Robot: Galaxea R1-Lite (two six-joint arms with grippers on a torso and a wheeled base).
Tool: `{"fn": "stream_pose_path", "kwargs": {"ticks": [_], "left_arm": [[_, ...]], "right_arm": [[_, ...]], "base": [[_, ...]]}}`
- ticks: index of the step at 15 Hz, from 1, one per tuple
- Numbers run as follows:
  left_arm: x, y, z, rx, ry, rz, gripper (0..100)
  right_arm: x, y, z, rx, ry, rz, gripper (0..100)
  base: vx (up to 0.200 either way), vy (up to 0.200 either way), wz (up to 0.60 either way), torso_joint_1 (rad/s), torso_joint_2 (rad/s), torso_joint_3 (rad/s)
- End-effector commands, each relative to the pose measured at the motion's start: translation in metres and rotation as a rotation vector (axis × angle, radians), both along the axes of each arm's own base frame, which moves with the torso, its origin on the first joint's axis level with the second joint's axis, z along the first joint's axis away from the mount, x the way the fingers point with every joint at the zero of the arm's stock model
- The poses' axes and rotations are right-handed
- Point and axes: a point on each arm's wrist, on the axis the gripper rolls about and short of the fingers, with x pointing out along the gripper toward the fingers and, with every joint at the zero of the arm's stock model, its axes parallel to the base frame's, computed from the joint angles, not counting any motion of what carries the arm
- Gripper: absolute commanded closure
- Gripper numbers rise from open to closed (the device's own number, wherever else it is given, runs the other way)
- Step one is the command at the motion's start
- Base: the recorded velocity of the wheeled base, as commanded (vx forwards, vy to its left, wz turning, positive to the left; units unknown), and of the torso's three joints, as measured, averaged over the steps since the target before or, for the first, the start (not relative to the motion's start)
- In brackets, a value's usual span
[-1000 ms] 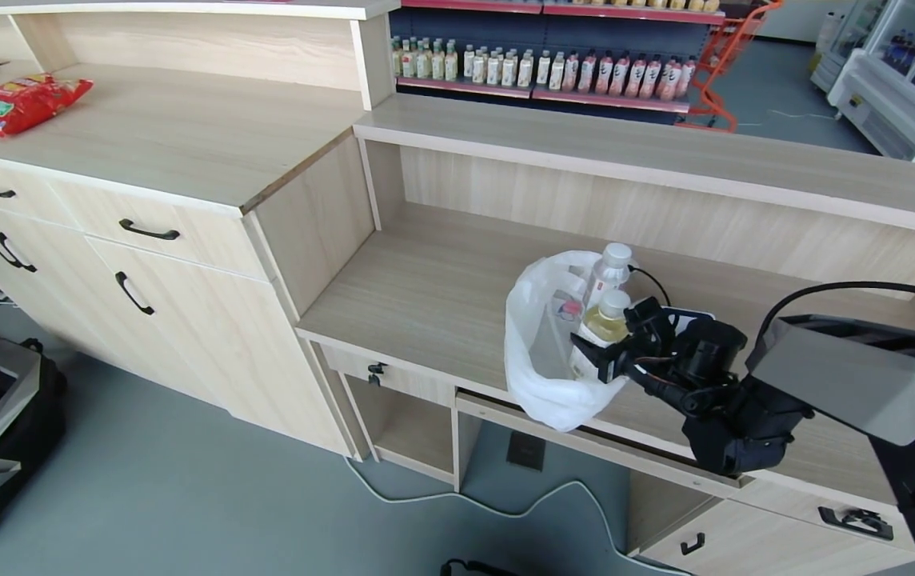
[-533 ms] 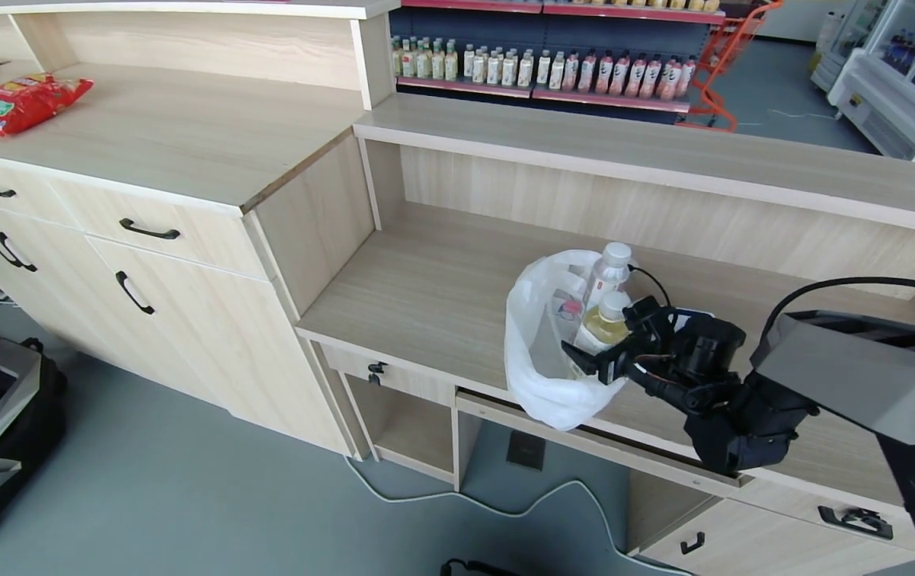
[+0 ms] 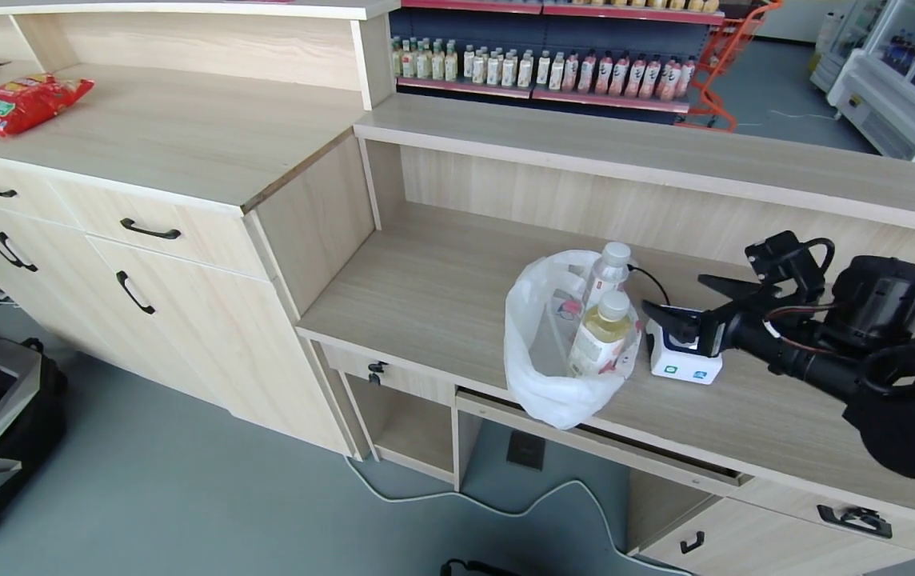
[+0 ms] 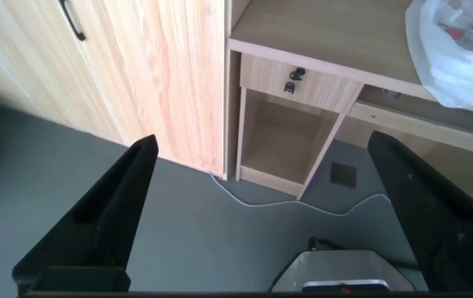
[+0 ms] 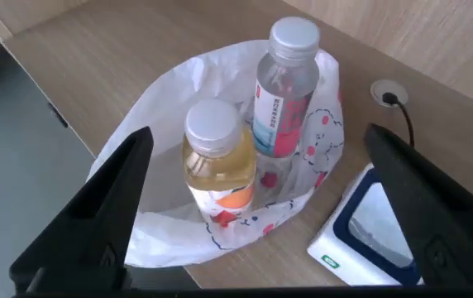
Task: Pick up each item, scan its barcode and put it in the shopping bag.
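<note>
While open, right gripper [image 3: 677, 294] near bag [image 3: 536, 352]

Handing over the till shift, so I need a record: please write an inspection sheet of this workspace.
Surface: light wooden counter, lower tier carries the job's things.
Job's things: white plastic shopping bag holding a white-capped yellow-drink bottle and a clear red-labelled bottle; white barcode scanner beside it.
Clutter: red snack packet on its higher tier.
Claws: right claw open near the scanner; left claw open over the grey floor.
Cables: black lead behind the scanner; white cable on the floor.
Surroundings: shop shelf of bottled drinks.
</note>
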Motion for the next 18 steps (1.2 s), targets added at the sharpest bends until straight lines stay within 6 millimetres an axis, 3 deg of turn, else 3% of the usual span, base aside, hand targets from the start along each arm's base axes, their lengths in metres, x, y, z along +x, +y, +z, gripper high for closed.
{"fn": "stream_pose_path", "kwargs": {"ticks": [1,5,10,13,17,18], "left_arm": [[0.0,0.0,0.0,-0.001,0.0,0.0,0],[0.0,0.0,0.0,0.001,0.0,0.0,0],[0.0,0.0,0.0,-0.001,0.0,0.0,0],[0.0,0.0,0.0,-0.001,0.0,0.0,0],[0.0,0.0,0.0,-0.001,0.0,0.0,0],[0.0,0.0,0.0,-0.001,0.0,0.0,0]], "right_arm": [[-0.075,-0.042,0.034,-0.103,-0.085,-0.155,0],[-0.117,-0.073,0.054,-0.14,-0.012,-0.385,0],[-0.148,-0.083,0.063,-0.094,-0.025,-0.638,0],[-0.194,-0.069,0.039,0.041,0.016,-0.758,0],[-0.258,-0.04,-0.006,0.078,-0.026,-0.665,0],[-0.269,-0.038,-0.009,0.085,-0.056,-0.659,0]], "base": [[0.0,0.0,0.0,0.0,0.0,0.0],[0.0,0.0,-0.6,0.001,0.0,0.002],[0.0,0.0,-0.6,0.003,0.0,0.003],[0.0,0.0,0.0,-0.082,0.17,0.069],[0.0,0.0,0.0,0.0,0.0,0.0],[0.0,0.0,0.0,0.0,0.0,0.0]]}}
